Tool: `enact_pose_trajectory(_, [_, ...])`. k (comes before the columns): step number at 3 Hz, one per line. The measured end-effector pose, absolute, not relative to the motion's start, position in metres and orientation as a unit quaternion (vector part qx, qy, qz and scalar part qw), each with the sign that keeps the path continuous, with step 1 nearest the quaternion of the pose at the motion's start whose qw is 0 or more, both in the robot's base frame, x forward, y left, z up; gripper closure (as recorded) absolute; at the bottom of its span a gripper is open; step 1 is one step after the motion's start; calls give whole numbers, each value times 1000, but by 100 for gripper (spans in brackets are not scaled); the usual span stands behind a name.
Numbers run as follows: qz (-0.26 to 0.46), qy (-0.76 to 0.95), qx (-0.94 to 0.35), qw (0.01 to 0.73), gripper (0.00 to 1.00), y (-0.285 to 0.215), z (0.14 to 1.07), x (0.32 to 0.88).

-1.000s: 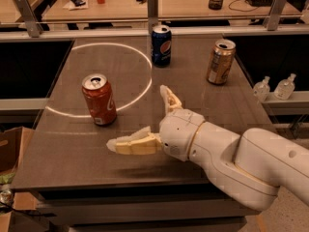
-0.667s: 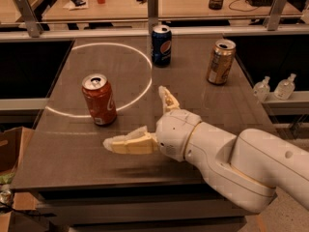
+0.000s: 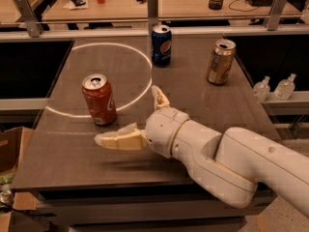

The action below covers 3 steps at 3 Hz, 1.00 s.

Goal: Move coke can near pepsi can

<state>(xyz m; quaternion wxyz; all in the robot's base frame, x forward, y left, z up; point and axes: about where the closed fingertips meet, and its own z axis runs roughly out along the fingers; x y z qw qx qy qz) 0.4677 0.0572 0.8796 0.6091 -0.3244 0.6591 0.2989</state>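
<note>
The coke can [image 3: 99, 99] stands upright on the left part of the dark table [image 3: 193, 105], red-orange with a silver top. The pepsi can [image 3: 161, 45], dark blue with a round logo, stands upright at the table's far middle. My gripper [image 3: 129, 115] is open and empty, just right of and slightly in front of the coke can. One finger [image 3: 120, 140] reaches left below the can, the other [image 3: 160, 97] points toward the far side. Neither finger touches the can.
A gold-tan can [image 3: 220, 62] stands at the far right of the table. A bright ring of light [image 3: 104, 76] lies on the tabletop. Two small bottles [image 3: 275, 87] stand on a ledge to the right. A cardboard box [image 3: 9, 151] sits at the left below the table.
My gripper has shifted a little left, toward the coke can. The cans have not moved.
</note>
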Motion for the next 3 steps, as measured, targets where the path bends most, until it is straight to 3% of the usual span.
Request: enact_pose_trajectory(3, [323, 643, -328, 612, 0, 102, 865, 505])
